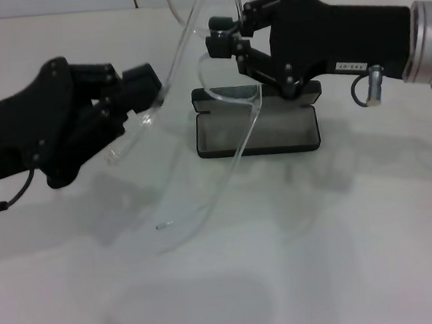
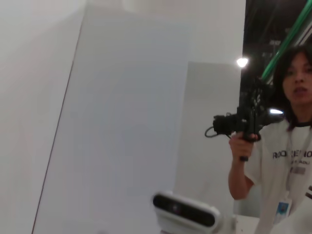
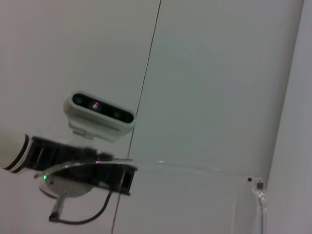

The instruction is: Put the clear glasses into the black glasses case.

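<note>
Holding the clear glasses (image 1: pixel 192 72), fully transparent plastic ones with two separate rounded lenses and long thin arms, both black grippers are raised above the white table (image 1: pixel 363 255) in the head view. The left gripper (image 1: pixel 150 90) comes in from the left side and its fingers are closed on one of the long thin arms of the glasses. The right gripper (image 1: pixel 216 43) comes in from the right side, and its fingers are closed on the frame near the top middle. The glasses hang tilted in the air between the two grippers, not touching the table; one clear arm (image 1: pixel 236 168) drops down in front of the case and its curved tip ends near the table surface. The black glasses case (image 1: pixel 257 123), an oblong hard case with rounded corners, lies open on the table behind and below the glasses, just under the right gripper, with its pale grey lining visible. The glasses are not inside the case. In the right wrist view a clear edge of the glasses (image 3: pixel 195 168) crosses the picture. The left wrist view shows a white wall (image 2: pixel 122 122), a white camera unit and a person (image 2: pixel 287 156) holding a black device.
</note>
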`<state>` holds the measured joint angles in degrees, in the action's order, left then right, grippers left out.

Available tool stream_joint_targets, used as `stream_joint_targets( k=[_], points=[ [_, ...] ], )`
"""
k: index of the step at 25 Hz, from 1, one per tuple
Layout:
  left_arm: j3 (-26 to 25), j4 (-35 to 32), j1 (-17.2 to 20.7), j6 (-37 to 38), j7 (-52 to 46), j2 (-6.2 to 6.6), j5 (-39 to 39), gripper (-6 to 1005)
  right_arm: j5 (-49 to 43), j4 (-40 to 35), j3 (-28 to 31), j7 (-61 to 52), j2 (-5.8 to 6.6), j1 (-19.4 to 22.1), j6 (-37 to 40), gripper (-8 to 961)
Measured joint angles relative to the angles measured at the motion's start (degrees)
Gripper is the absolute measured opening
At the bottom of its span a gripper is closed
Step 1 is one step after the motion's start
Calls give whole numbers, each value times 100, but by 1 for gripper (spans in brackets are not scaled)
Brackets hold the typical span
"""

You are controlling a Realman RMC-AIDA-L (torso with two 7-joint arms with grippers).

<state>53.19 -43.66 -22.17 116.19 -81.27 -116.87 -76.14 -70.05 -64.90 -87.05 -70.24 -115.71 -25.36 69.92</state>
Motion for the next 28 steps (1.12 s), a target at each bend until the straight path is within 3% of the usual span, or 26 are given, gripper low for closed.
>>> stream_joint_targets(
  k=[18,28],
  points=[
    [318,24,-120,-1,13,-63,68,49,426,1562,-41,398,-39,-899,389,117],
    [288,383,-152,-40,295,-64,57,49,557,1614,-86,413,-44,-941,664,117]
  ],
)
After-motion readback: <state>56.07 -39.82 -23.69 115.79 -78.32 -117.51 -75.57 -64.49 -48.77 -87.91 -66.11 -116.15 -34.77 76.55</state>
